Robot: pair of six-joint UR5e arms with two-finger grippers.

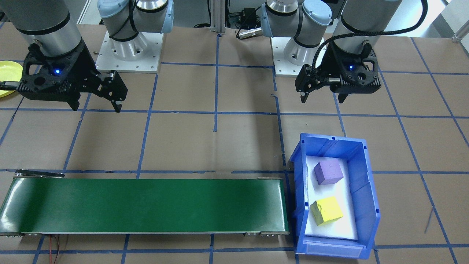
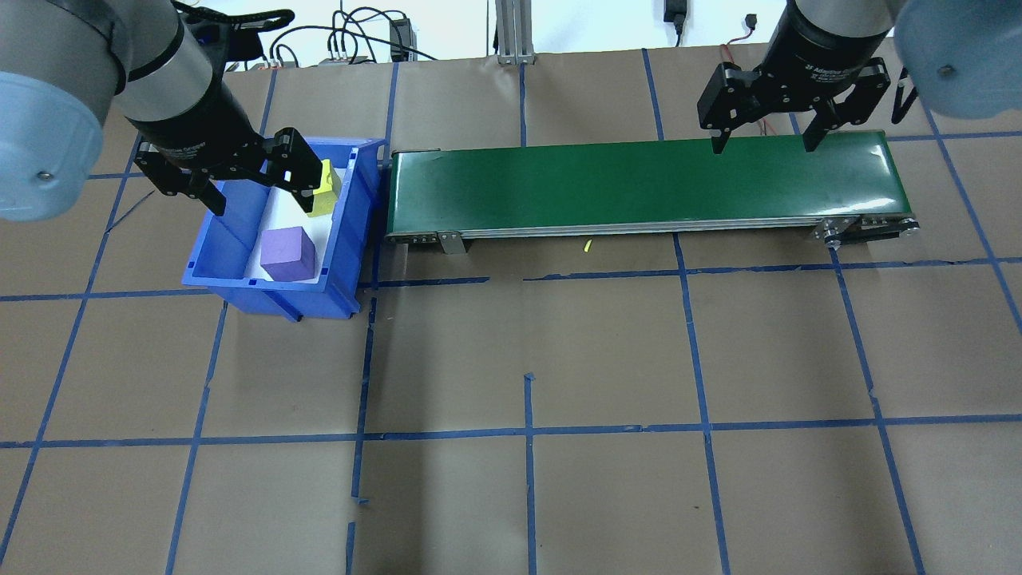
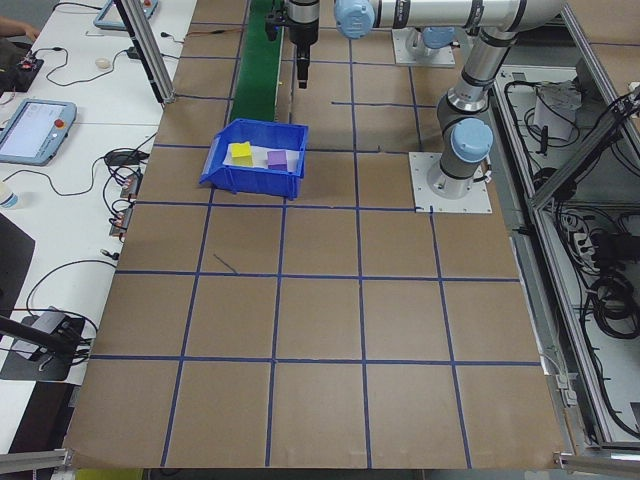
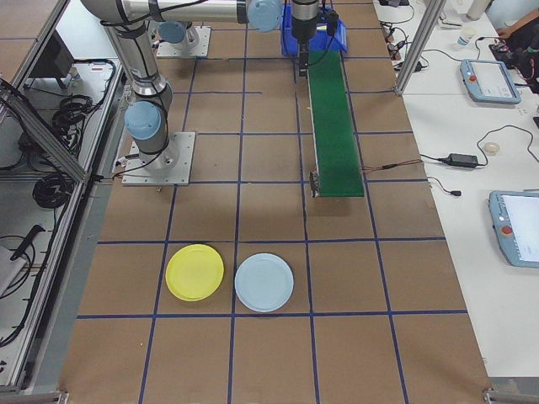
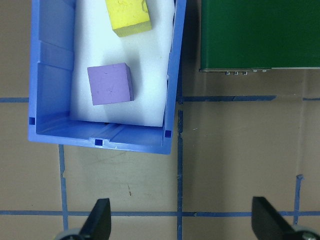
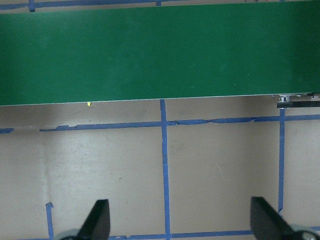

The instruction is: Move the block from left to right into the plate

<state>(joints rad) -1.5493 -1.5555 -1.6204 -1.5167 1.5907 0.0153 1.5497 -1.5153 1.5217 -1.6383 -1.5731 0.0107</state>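
The blue bin [image 1: 331, 198] sits at the table's front edge, its open-topped plastic walls enclosing a white foam floor with a matte purple cube [image 1: 328, 172] and a yellow cube [image 1: 326, 210] lying apart. The left gripper [image 1: 323, 98] hangs above bare brown table behind the bin, fingers spread and empty. A smooth green conveyor belt [image 1: 146, 205] adjoins the bin. The right gripper [image 2: 762, 146] hovers released over bare table behind the belt. The round yellow plate [image 4: 194, 272] lies beyond the belt's far end, beside a pale-blue plate [image 4: 264, 283].
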